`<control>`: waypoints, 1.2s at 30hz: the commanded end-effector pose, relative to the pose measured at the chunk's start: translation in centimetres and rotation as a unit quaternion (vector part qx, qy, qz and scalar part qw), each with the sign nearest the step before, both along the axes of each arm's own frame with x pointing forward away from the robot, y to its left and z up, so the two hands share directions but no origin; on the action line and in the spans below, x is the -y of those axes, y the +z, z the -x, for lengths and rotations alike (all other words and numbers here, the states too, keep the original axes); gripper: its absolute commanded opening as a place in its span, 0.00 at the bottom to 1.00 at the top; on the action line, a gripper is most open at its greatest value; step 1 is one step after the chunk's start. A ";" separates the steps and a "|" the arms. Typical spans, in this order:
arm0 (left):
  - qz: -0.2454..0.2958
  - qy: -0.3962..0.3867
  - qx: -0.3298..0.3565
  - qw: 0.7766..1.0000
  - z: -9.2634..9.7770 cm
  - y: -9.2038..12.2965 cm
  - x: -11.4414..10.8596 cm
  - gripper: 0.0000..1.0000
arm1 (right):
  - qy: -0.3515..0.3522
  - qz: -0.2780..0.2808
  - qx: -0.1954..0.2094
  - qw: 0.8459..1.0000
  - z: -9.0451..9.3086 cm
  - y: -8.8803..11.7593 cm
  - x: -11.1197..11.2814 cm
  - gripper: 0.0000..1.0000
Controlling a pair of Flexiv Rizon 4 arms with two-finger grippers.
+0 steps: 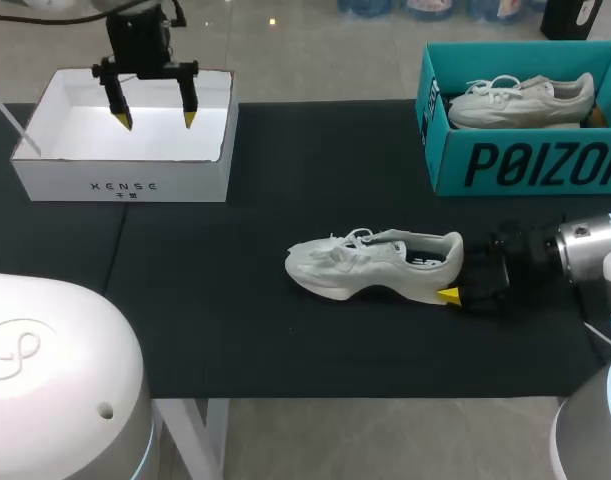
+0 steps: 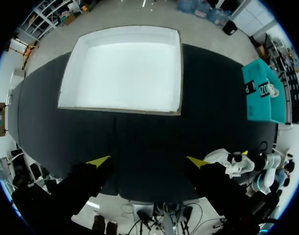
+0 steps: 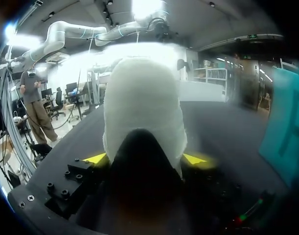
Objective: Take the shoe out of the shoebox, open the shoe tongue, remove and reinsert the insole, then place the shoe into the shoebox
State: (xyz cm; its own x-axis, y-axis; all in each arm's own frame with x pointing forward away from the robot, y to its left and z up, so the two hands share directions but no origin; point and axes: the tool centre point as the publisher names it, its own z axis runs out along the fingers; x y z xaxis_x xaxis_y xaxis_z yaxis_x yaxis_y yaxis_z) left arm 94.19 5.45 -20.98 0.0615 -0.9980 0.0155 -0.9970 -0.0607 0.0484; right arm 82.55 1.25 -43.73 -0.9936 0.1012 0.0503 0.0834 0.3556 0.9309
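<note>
The shoe (image 1: 375, 265) sits on the table (image 1: 235, 300), out of the shoebox (image 1: 525, 165); the right gripper (image 3: 145, 158) squeezes its heel; the left gripper (image 1: 153, 118) hangs open; held only there, the shoe could twist and slip out.

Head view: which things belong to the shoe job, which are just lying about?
Job: white shoe on the mat, right gripper at its heel, empty white box, left gripper above it.
Job too, likely: teal box.
Lying about, likely: second shoe inside it.
</note>
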 end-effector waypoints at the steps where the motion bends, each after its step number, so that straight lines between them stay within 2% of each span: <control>1: -0.001 -0.011 0.010 1.000 2.6 -1.1 3.8 1.00 | 0.000 0.001 -0.001 1.000 -0.2 -0.7 -0.4 0.00; 7: -0.001 -0.043 0.006 0.999 6.3 -1.9 9.2 1.00 | 0.000 0.001 -0.001 1.000 -0.2 -0.7 -0.4 0.00; 9: -0.002 -0.058 0.007 0.998 7.2 -2.1 10.3 1.00 | 0.000 0.001 -0.001 1.000 -0.2 -0.7 -0.4 0.00; 27: -0.002 -0.058 0.007 0.998 7.2 -2.1 10.3 1.00 | 0.000 0.001 -0.001 1.000 -0.2 -0.7 -0.4 0.00; 30: -0.014 -0.093 0.022 0.995 7.8 -2.3 13.7 1.00 | 0.000 0.001 -0.001 1.000 -0.2 -0.7 -0.4 0.00; 36: -0.033 -0.168 0.016 0.985 9.2 -4.9 22.7 1.00 | 0.000 0.001 -0.001 1.000 -0.2 -0.7 -0.4 0.00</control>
